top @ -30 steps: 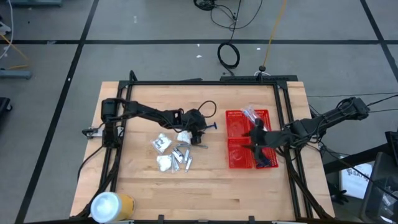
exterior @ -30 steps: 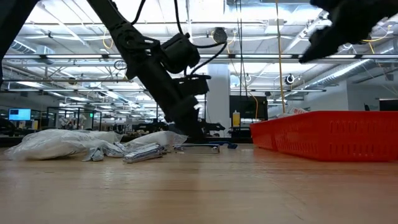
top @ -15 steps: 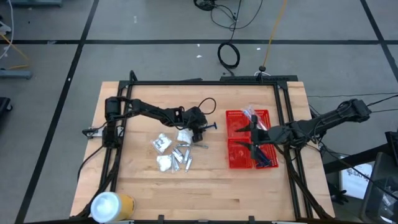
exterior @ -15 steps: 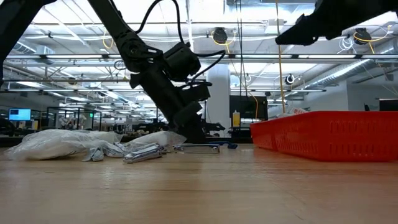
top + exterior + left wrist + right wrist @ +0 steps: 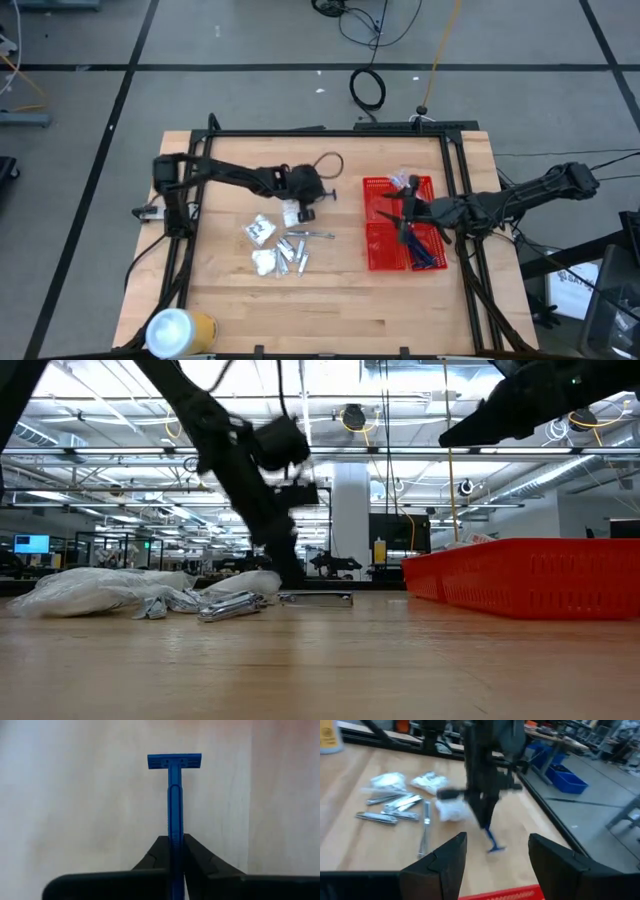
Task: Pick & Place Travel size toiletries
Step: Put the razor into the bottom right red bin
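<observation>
My left gripper [image 5: 316, 200] hangs over the table's middle, shut on a blue razor [image 5: 174, 795], which the right wrist view shows slanting down below it [image 5: 492, 840]. The other toiletries lie on the wood to its near left: white crinkly packets [image 5: 260, 230] and short silver nail clippers, seen as well in the right wrist view [image 5: 395, 800]. My right gripper [image 5: 495, 865] is open above the red basket [image 5: 385, 250], with nothing between its fingers. My left gripper pinches the razor's blue handle [image 5: 174, 842] between its two fingers, at the end away from the head. The fingers slant down from the table's left and lie along the handle. The razor sticks out below them, head [image 5: 496, 849] lowest, close over the wood.
The basket holds blue items [image 5: 425, 255] in its near right compartment and clear packets [image 5: 405, 182] at the far side. A yellow tub with a white lid stands at the near left corner. A black frame [image 5: 330, 132] runs along the table's edges.
My left gripper has shut on the razor's handle, then risen and drawn back a little toward the table's left, taking the razor off the wood. My right gripper has tipped up toward level and shifted slightly toward the far edge over the basket, staying open.
</observation>
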{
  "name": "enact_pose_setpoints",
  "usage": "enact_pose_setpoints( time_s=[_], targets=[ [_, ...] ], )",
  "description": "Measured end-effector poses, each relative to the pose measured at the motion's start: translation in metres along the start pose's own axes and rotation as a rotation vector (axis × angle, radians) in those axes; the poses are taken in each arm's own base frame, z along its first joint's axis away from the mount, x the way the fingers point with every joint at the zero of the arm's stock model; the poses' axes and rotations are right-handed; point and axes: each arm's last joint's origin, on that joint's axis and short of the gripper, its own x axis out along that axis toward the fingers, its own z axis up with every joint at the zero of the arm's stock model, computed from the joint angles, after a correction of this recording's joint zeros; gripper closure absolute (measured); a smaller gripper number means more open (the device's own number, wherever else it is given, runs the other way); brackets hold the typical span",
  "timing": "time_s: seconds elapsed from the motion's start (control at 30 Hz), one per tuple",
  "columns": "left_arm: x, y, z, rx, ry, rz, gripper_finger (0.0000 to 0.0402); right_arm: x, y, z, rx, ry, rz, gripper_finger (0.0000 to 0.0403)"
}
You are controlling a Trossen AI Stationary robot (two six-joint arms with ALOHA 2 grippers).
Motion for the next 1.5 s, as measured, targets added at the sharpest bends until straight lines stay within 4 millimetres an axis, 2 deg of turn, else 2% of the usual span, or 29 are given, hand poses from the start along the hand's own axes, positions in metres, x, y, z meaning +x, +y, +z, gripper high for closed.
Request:
enact_pose_setpoints(
  time_s=[0.1, 0.2, 0.4, 0.53, 0.7, 0.8, 0.97, 1.2, 1.33, 1.5],
  targets=[
    [-0.032, 0.010, 0.018, 0.007, -0.156, 0.013, 0.0390, -0.001, -0.003, 0.000, 0.001, 0.005, -0.028, 0.0202],
    [-0.051, 0.016, 0.024, 0.032, -0.341, -0.048, 0.0388, 0.000, -0.004, -0.001, 0.003, 0.014, -0.040, 0.0204],
    [-0.063, 0.017, 0.027, 0.074, -0.841, -0.203, 0.0391, 0.005, -0.009, -0.014, 0.038, -0.018, -0.079, 0.0206],
    [-0.059, 0.006, 0.032, 0.096, -1.003, -0.213, 0.0388, 0.009, -0.013, -0.026, 0.119, -0.150, -0.101, 0.0207],
    [-0.046, -0.009, 0.045, 0.119, -1.021, -0.257, 0.0392, 0.007, -0.016, -0.041, 0.179, -0.367, -0.010, 0.0207],
    [-0.037, -0.017, 0.054, 0.122, -1.018, -0.284, 0.0387, 0.007, -0.018, -0.043, 0.194, -0.435, 0.012, 0.0207],
    [-0.024, -0.027, 0.070, 0.142, -1.029, -0.307, 0.0382, 0.015, -0.015, -0.043, 0.187, -0.418, 0.015, 0.0207],
    [-0.005, -0.027, 0.087, 0.138, -0.973, -0.316, 0.0391, 0.021, -0.012, -0.040, 0.188, -0.461, 0.038, 0.0207],
    [-0.002, -0.027, 0.093, 0.149, -0.962, -0.313, 0.0381, 0.021, -0.011, -0.039, 0.182, -0.483, 0.086, 0.0207],
    [-0.002, -0.027, 0.095, 0.158, -0.960, -0.310, 0.0392, 0.021, -0.011, -0.039, 0.180, -0.479, 0.083, 0.0208]
  ],
)
